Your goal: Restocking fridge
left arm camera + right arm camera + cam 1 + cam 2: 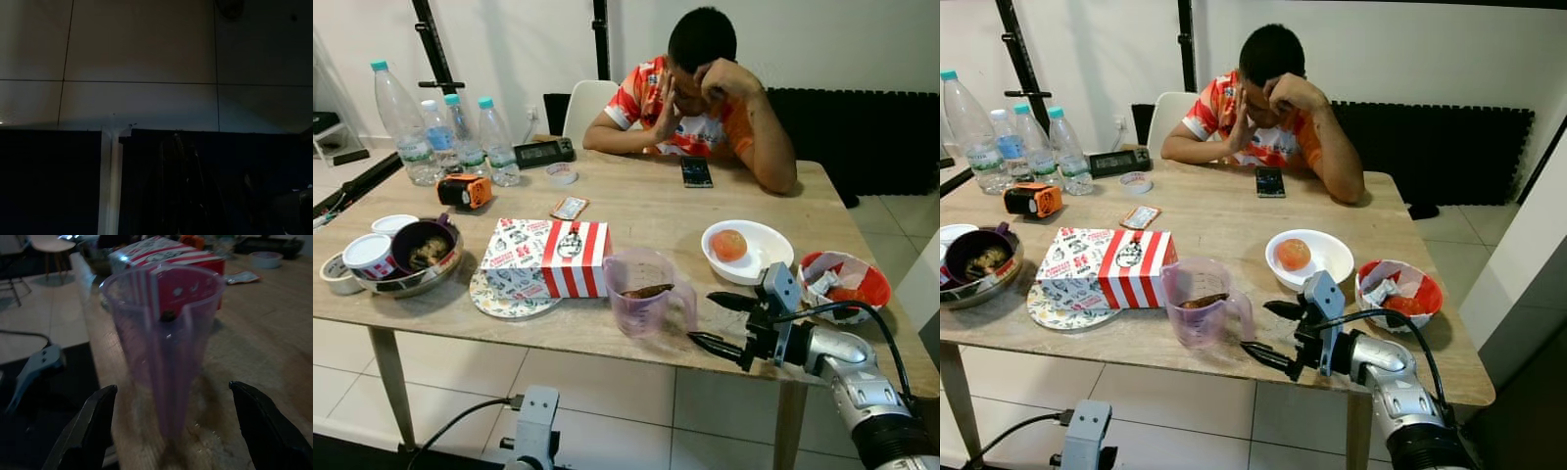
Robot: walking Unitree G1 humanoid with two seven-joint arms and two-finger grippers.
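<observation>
Landmark: a clear purple measuring jug stood near the front edge of the wooden desk, something brown lying inside it.
Right tool: the right tool hovered just beside the jug's handle, on the jug's right, its two black fingers spread wide apart and clamped on nothing; the handle sat between them, untouched.
Left tool: the left tool hung low below the desk's front edge, over floor tiles; too dark to tell whether its fingers were apart or together.
Box: a red-and-white striped box lay just left of the jug, on a round plate.
Bowls: a white bowl holding an orange fruit sat right of and behind the jug; a red bowl farther right.
Bottles: water bottles stood far behind and left of the jug.
Person: a person sat across the desk from the jug, head on hands.
</observation>
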